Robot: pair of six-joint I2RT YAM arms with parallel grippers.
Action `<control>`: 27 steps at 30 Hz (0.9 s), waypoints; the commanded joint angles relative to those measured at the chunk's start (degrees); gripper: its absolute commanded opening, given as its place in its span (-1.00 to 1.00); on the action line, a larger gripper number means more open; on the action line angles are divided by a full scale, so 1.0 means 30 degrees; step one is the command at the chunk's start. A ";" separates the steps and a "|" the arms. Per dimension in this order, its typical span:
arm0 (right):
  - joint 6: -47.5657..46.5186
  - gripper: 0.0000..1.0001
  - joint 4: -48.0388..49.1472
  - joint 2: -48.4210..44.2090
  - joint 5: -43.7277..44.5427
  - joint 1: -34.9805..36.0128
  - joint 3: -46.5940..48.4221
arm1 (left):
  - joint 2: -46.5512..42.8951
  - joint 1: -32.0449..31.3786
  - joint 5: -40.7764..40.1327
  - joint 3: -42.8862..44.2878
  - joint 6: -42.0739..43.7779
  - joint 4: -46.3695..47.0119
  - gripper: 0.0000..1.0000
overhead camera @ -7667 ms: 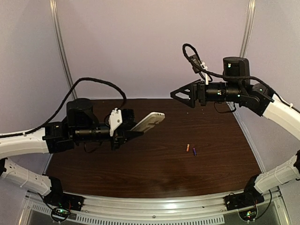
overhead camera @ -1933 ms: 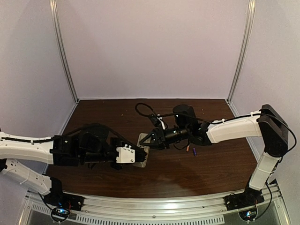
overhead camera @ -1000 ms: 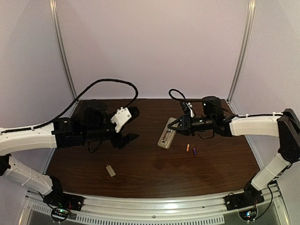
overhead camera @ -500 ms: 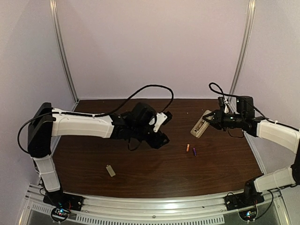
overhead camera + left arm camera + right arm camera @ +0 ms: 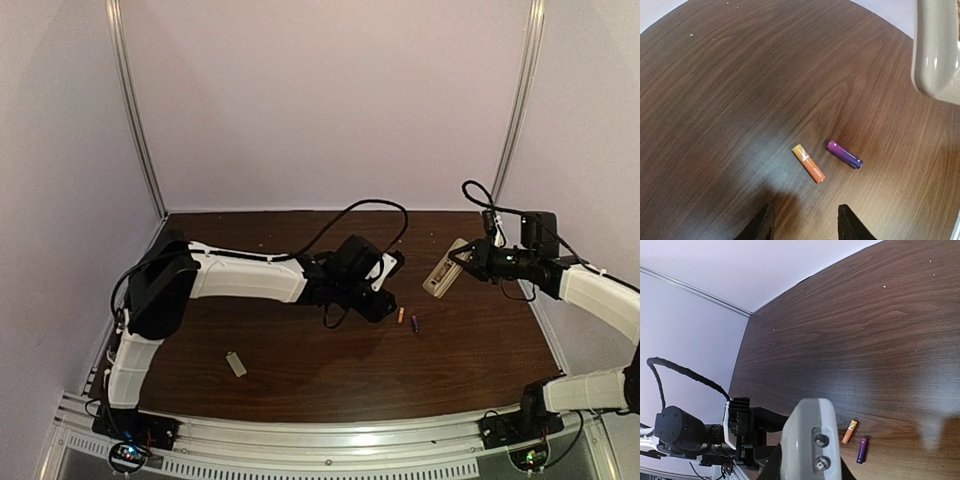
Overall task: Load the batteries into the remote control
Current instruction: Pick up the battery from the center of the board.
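Note:
Two batteries lie side by side on the dark wooden table, one orange (image 5: 401, 315) (image 5: 808, 163) and one purple (image 5: 415, 323) (image 5: 845, 154). My left gripper (image 5: 386, 303) (image 5: 805, 227) hovers just left of them, open, with nothing between its fingertips (image 5: 765, 226); the orange battery lies just ahead of the gap. My right gripper (image 5: 466, 262) is shut on the remote control (image 5: 445, 268) (image 5: 810, 440), holding it tilted in the air to the right of the batteries. The remote's beige-grey back with the open battery bay faces the top camera. In the left wrist view its end (image 5: 937, 50) shows at top right.
A small flat grey cover piece (image 5: 236, 364) lies near the front left of the table (image 5: 300, 370). The left arm (image 5: 250, 278) stretches across the table's middle. Purple walls and metal posts close in the back and sides.
My left arm has swung right across the table to the batteries, its jaws widening. My right arm has carried the remote further right and away from the centre.

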 commanded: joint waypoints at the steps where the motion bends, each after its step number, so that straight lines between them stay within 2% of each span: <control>1: -0.0500 -1.00 -0.0011 -0.0255 -0.0433 -0.0354 -0.0249 | 0.1019 -0.0028 -0.0227 0.1444 -0.0613 -0.0029 -0.13; 8: -0.0557 -1.00 -0.0089 -0.0059 -0.0472 -0.0600 -0.0306 | 0.2534 -0.0053 -0.0173 0.2766 -0.0955 -0.0342 -0.18; 20: -0.0414 -1.00 0.0271 -0.0016 -0.0698 -0.0726 -0.0745 | 0.4552 -0.0473 -0.0227 0.4968 -0.0908 -0.1041 -0.17; 27: -0.0339 -1.00 0.0366 -0.0012 -0.0783 -0.0727 -0.0805 | 0.5379 -0.0575 -0.1121 0.5587 -0.0762 -0.1232 -0.17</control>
